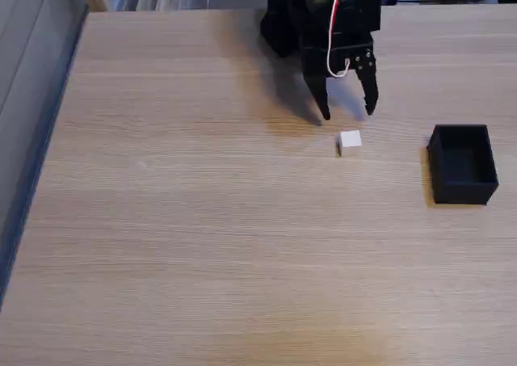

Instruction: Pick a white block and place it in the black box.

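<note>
In the fixed view a pale wooden table [202, 245] fills most of the picture. Its left edge runs at a slant from the upper left down to the lower left, with a dark strip and a grey surface [28, 67] beyond it. Its far edge runs along the top, where blurred clutter shows behind the arm.

One black arm [323, 14] reaches in from the top centre, with a white and a red wire [333, 35] looped down its front. Its gripper [349, 109] points down toward the table with its two fingers spread apart and nothing between them; whether the tips touch the wood cannot be told.

One white block [350, 141] sits on the table just below the gap between the fingertips, close to them but apart, a little nearer the finger on the right of the view. It rests flat with a thin shadow on its left side.

One black box [462, 164] stands to the right of the block, well apart from it and near the right edge of the picture. Its open top faces up and its inside looks dark.

Bare wood lies between block and box. The whole left half and the near part of the table are open wood as well.
</note>
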Controlling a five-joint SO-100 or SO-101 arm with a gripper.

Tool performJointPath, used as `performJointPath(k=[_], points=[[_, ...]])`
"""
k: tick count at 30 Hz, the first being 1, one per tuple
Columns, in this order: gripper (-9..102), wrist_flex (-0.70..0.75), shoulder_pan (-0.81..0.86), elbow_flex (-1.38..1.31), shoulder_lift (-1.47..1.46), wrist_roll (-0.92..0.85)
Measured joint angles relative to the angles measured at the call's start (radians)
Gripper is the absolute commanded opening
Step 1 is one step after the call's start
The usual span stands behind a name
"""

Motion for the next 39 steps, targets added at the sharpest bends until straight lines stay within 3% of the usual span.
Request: performJointPath(k=[21, 39], points=[[27, -0.170, -0.017, -0.115, -0.295, 0.041], [21, -0.206, -0.005, -0.164, -0.430, 0.049]])
